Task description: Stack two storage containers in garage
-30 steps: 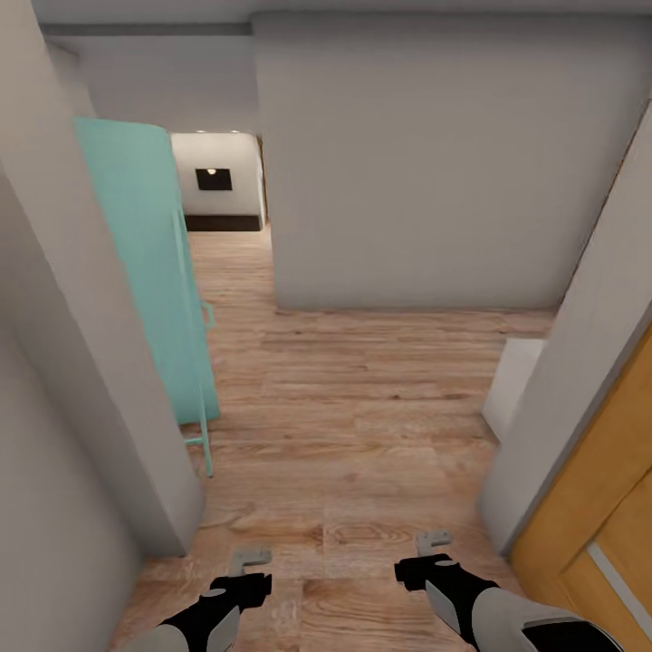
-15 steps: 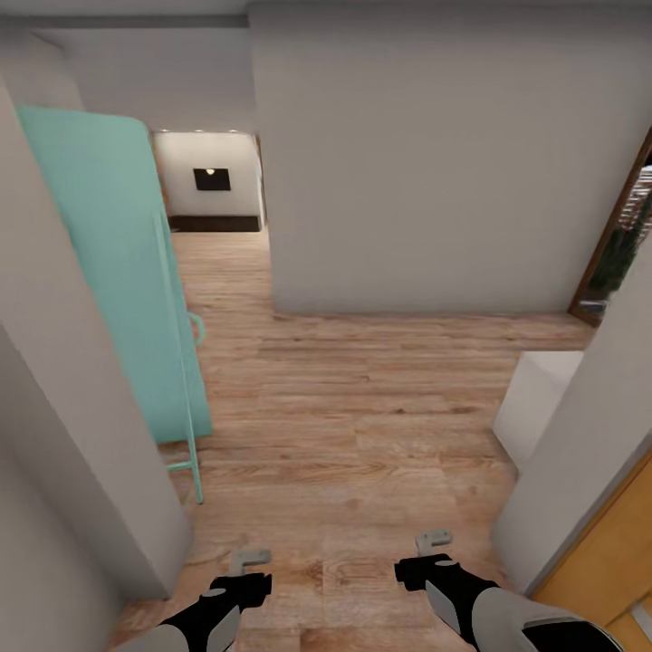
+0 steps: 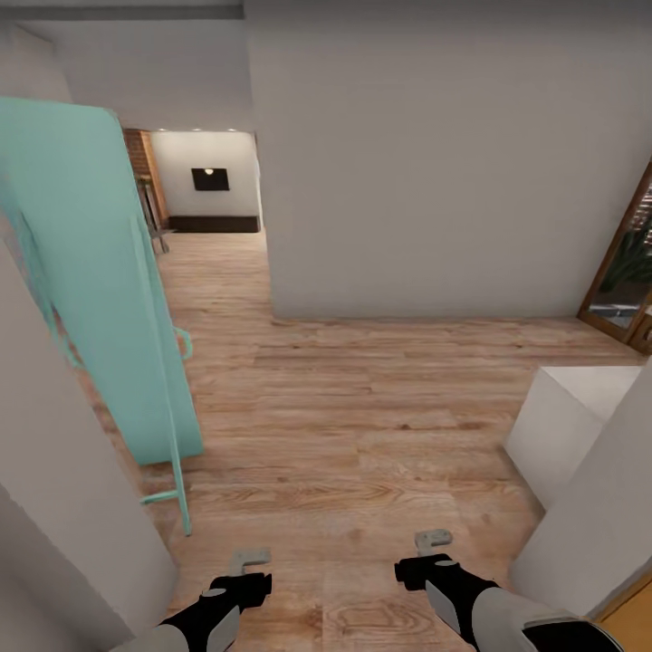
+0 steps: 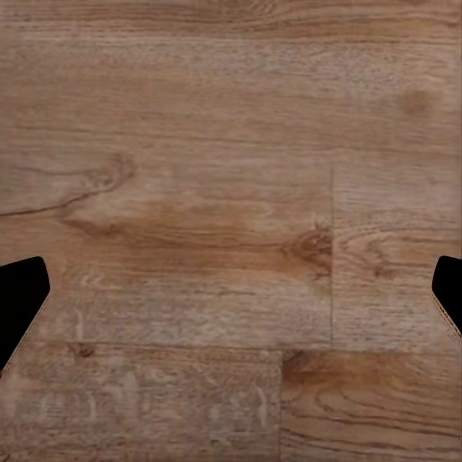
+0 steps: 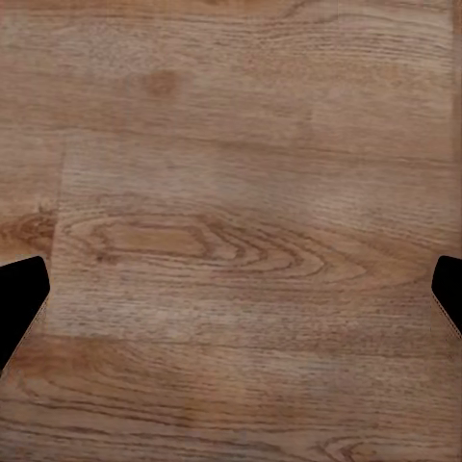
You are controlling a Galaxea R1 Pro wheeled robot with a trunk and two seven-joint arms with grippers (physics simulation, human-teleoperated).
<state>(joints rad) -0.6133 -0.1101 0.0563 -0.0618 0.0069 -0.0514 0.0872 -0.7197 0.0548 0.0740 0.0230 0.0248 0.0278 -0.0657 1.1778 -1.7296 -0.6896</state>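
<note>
A: Any writing to read?
B: None legible. Light wood-plank flooring (image 3: 362, 407), a teal folding board (image 3: 100, 272), a white box (image 3: 570, 426).
A: And the jaws?
B: Left gripper (image 3: 249, 561) and right gripper (image 3: 433, 541): jaws spread wide, empty, over planks.

Head camera looks forward and down a hallway; both wrist cameras face the plank floor (image 3: 362, 426) — apparently close.

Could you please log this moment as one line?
phase: in transit | left gripper: open, empty | right gripper: open, empty | underfoot: wood floor
</note>
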